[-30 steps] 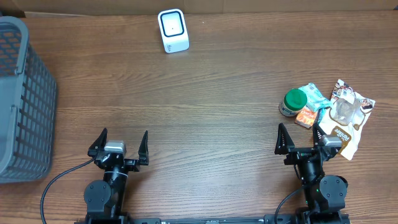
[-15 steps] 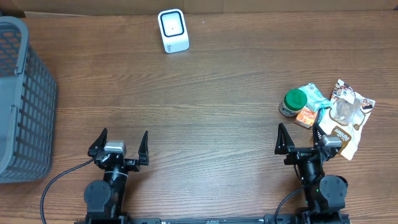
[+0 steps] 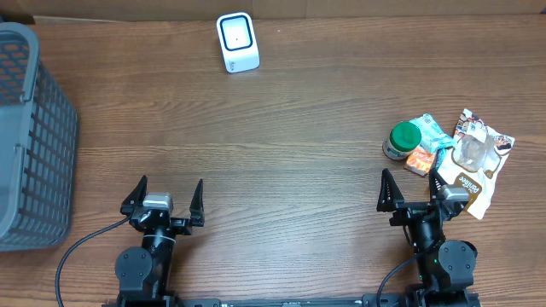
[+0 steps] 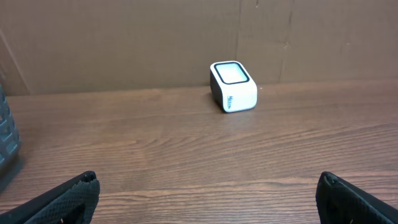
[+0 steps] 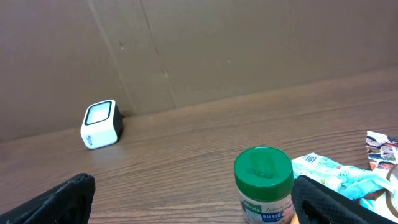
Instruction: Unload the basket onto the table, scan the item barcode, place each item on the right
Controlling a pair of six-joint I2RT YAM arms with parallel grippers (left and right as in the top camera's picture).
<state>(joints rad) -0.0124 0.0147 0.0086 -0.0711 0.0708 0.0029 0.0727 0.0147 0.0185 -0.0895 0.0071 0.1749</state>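
At the near edge of the wood-grain worktop [image 3: 299,128], nothing has moved since the earlier frames. My left pincer [image 3: 170,184] and right pincer [image 3: 409,182] are both spread wide and empty. The items lie just beyond the right pincer: a round green-lidded jar [image 3: 403,140] beside crinkled packets [image 3: 433,128]. The white rounded scanner [image 3: 237,42] stands at the far edge, and a grey mesh basket [image 3: 34,136] is at the left. Only the right wrist view shows the jar's printed label. Both wrist views show a cardboard wall [image 4: 124,43] behind the scanner.
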